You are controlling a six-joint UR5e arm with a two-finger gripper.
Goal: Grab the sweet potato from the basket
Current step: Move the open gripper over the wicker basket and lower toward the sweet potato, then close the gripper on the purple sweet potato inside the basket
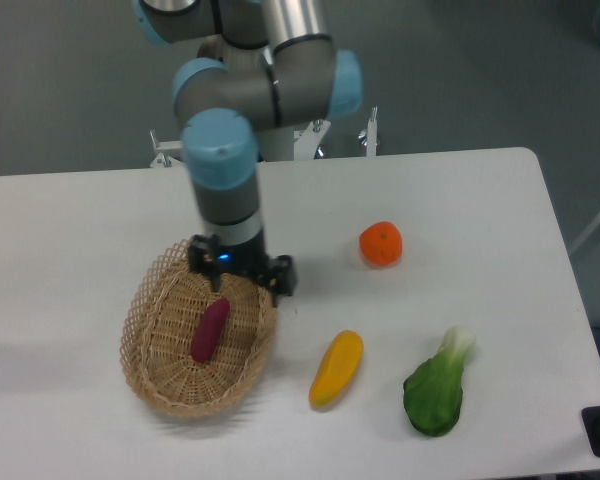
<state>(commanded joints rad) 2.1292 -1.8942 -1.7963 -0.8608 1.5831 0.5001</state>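
The magenta-purple sweet potato [210, 330] lies lengthwise in the middle of the oval tan wicker basket [152, 372] at the front left of the white table. My gripper [223, 290] hangs straight down over the basket's far end, well above the sweet potato's upper tip. Its fingers are spread wide open. Nothing appears to be held.
A yellow-orange elongated vegetable [336, 368] lies right of the basket. A round orange fruit [381, 243] sits behind it. A green leafy bok choy [437, 390] lies at the front right. The table's front edge is close below the basket.
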